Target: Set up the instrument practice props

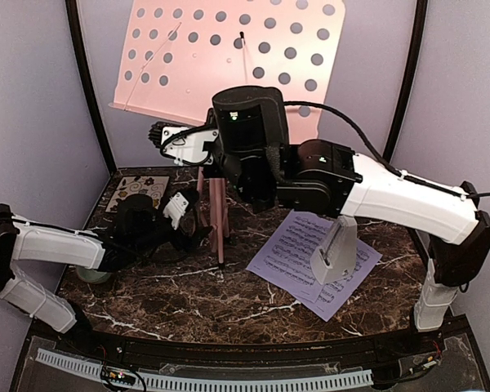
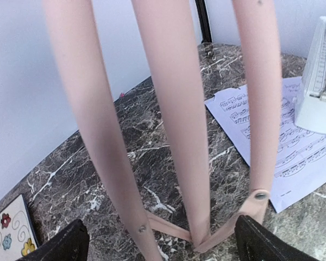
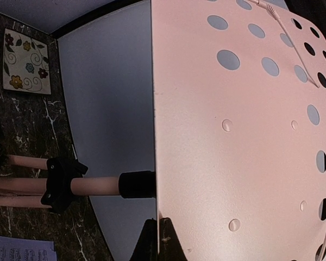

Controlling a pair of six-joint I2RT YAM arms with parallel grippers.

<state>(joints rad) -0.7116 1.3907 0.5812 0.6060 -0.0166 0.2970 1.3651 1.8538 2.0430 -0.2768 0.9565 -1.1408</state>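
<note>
Top view. Right gripper (image 1: 159, 135), left of centre, is at the lower edge of the pink music stand (image 1: 229, 57); the arm covers the contact. Left gripper (image 1: 188, 224) sits low, just left of the stand's legs (image 1: 219, 212); its opening is hard to read from here. Lower right: sheet-music pages (image 1: 302, 245) lie flat on the marble table (image 1: 188, 302), with the metronome (image 1: 335, 249) upright on them. Floral coaster (image 1: 139, 192) lies at left behind the left arm. Stand top is cut off by the frame.

Left wrist view. Fingertips (image 2: 62, 244) in the bottom corners, jaws wide apart, nothing gripped. Three pink legs (image 2: 174, 109) run up between them. Pages (image 2: 271, 141) at right, metronome (image 2: 320, 81) at upper right, cut off. Coaster corner (image 2: 8, 234) lower left.

Right wrist view. Fingers (image 3: 165, 242) at bottom centre, pinched closed on the edge of the stand's perforated plate (image 3: 233, 136), which fills the right half. Pole (image 3: 95, 185) and legs at lower left. Coaster (image 3: 27, 61) upper left.
</note>
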